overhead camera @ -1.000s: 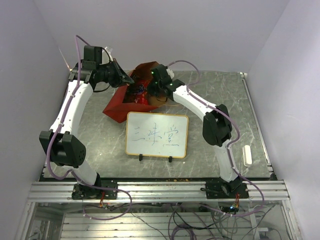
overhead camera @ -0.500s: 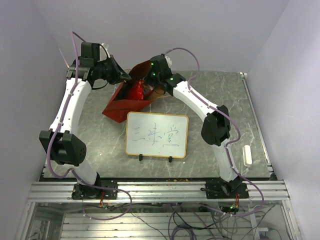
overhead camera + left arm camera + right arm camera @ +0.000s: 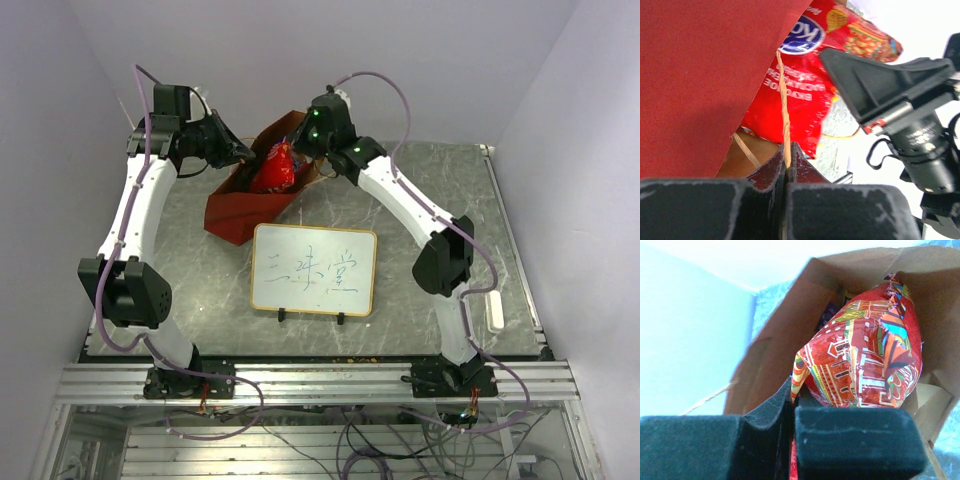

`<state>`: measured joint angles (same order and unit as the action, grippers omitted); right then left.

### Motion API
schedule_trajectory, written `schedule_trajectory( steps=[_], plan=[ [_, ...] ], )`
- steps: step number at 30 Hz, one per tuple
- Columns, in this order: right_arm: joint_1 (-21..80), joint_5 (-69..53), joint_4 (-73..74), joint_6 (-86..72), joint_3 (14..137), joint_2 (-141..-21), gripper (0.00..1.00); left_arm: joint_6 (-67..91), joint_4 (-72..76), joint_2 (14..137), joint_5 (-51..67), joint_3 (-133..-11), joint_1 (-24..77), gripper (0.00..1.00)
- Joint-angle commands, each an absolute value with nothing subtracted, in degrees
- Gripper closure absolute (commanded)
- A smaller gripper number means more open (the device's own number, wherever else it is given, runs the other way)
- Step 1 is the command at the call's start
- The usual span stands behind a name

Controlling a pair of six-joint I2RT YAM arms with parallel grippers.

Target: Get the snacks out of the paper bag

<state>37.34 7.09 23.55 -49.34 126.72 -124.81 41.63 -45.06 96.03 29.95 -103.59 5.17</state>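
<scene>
Right pincer (image 3: 792,407) on red chip bag (image 3: 860,365)

matt red paper bag (image 3: 238,205); glossy crinkled foil chip bag (image 3: 865,365).

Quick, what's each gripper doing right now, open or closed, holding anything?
Left gripper: closed on the paper bag handle.
Right gripper: closed on the red chip bag.

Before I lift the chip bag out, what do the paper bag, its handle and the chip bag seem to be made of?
The paper bag looks like paper: matte red outside, plain brown kraft inside with fold creases. Its handle is a thin twisted cord, probably paper twine, tan and fibrous. The chip bag looks like thin plastic or foil film: glossy, crinkled, with bright glints.
</scene>
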Motion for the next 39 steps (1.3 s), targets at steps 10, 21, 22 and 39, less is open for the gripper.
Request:
schedule_trajectory(
  steps=[10, 21, 22, 39],
  plan=[
    [36.3, 6.0, 15.5, -46.9, 138.1, -116.2, 1.00, 43.6, -42.2, 96.7, 34.3, -104.7, 3.8, 0.93],
    [31.5, 7.6, 19.8, -43.0, 138.9, -108.0, 1.00, 42.4, -43.0, 95.8, 34.9, -103.2, 1.7, 0.93],
    [30.7, 8.1, 20.5, -42.2, 138.8, -107.3, 1.00, 42.3, -43.3, 95.9, 34.9, -103.5, 1.5, 0.93],
    [9.3, 10.2, 21.0, -36.0, 110.1, -96.7, 1.00, 42.7, -43.7, 97.1, 36.1, -106.6, 0.9, 0.93]
  ],
)
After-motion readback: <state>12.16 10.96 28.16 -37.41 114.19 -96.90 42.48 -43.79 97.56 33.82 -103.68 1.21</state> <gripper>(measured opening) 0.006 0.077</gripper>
